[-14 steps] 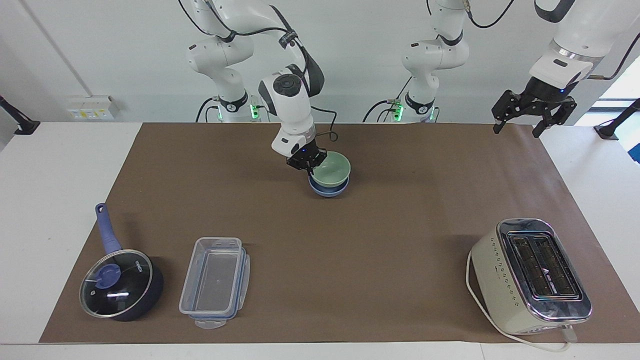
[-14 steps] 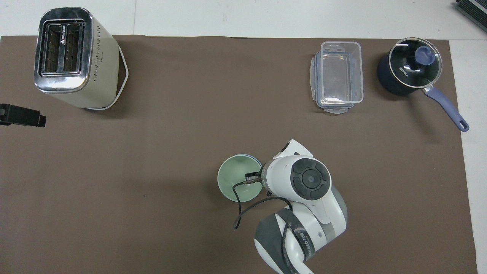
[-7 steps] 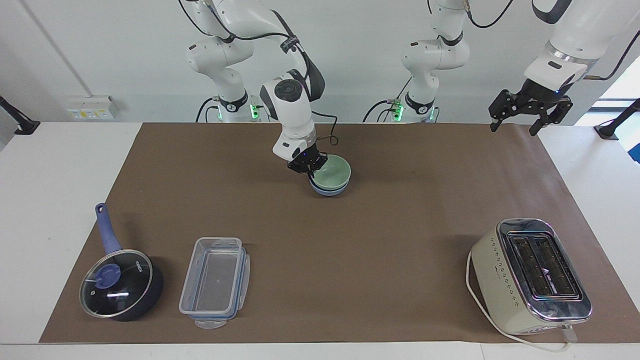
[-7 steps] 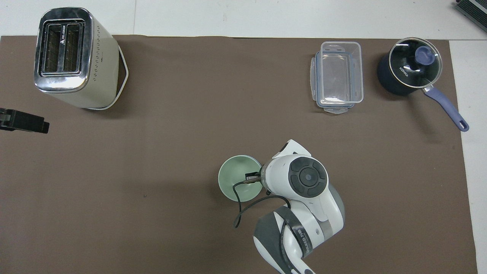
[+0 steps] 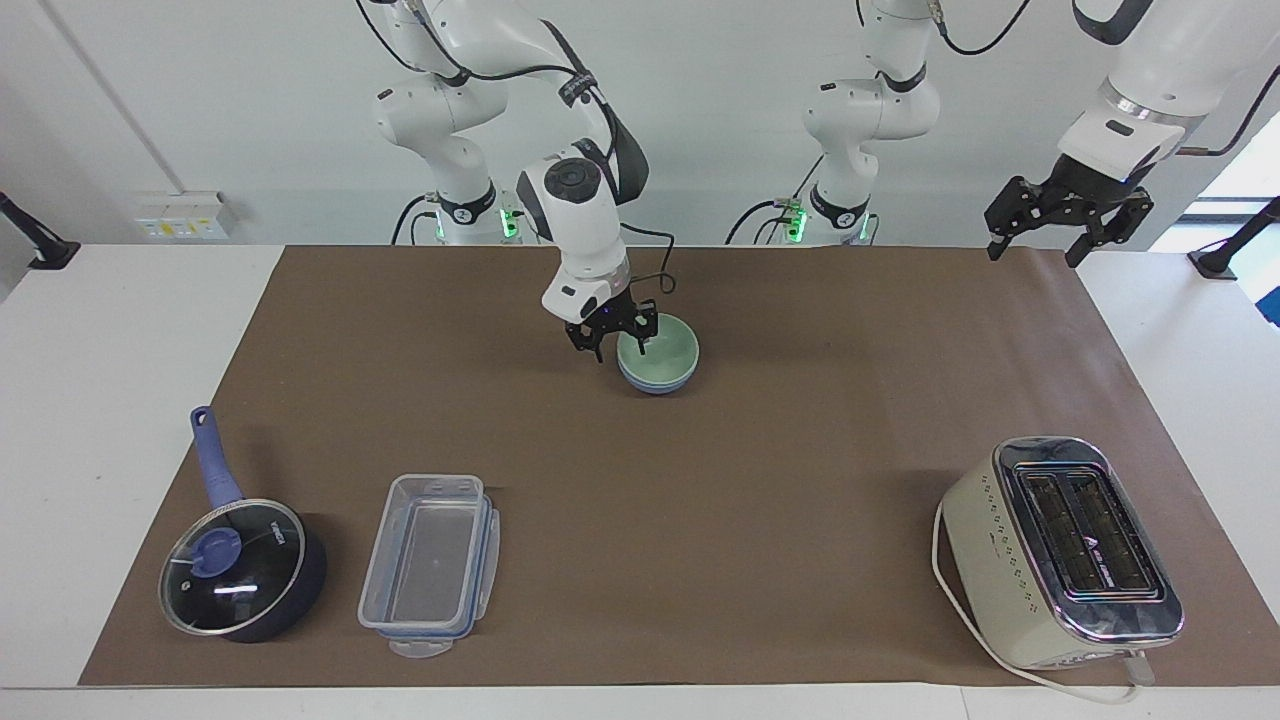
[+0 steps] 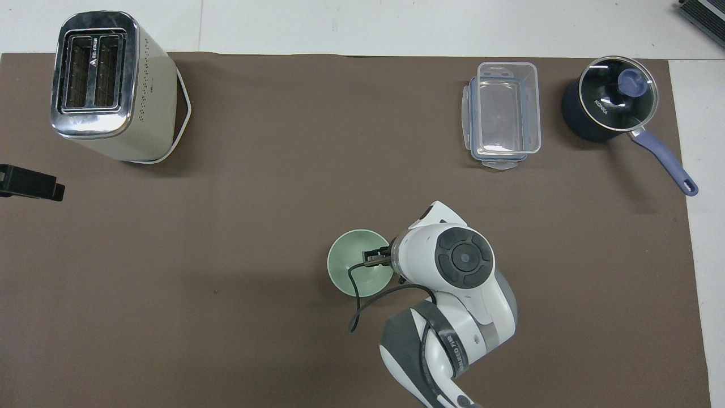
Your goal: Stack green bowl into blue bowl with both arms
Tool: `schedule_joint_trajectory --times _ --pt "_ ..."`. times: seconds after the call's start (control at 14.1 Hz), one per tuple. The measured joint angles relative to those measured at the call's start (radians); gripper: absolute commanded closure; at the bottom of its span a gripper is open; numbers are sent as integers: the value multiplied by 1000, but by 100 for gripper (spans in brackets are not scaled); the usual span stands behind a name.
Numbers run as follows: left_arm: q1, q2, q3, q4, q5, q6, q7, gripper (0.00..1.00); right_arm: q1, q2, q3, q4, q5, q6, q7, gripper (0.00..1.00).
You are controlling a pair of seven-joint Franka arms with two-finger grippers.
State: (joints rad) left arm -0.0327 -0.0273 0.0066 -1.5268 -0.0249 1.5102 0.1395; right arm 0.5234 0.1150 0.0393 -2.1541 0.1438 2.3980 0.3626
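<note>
The green bowl (image 5: 667, 348) sits nested in the blue bowl (image 5: 655, 384), near the robots at the middle of the mat. Only the green bowl (image 6: 352, 267) shows in the overhead view; the blue one is hidden under it. My right gripper (image 5: 614, 340) is open just above the green bowl's rim, at its side toward the right arm's end, one finger over the inside and one outside. In the overhead view it (image 6: 376, 259) is mostly hidden under its wrist. My left gripper (image 5: 1033, 256) is open and empty, raised over the mat's corner at the left arm's end, waiting.
A cream toaster (image 5: 1060, 550) stands farthest from the robots at the left arm's end. A clear plastic container (image 5: 430, 562) and a dark blue lidded saucepan (image 5: 240, 568) stand farthest from the robots at the right arm's end. The left gripper's black tip (image 6: 28, 188) shows at the overhead view's edge.
My right gripper opened and let go of the green bowl. The green bowl settled level into the blue bowl. The left gripper barely shifted.
</note>
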Motion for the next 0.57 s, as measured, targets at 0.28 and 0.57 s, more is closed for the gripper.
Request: schedule_joint_trajectory --times 0.28,0.57 --pt "0 0 0 1 1 -17 0 0 -45 -18 -6 28 -1 -7 -1 0" --pt "0 -1 1 1 1 -19 0 0 -122 -67 -11 91 -11 -142 -2 0"
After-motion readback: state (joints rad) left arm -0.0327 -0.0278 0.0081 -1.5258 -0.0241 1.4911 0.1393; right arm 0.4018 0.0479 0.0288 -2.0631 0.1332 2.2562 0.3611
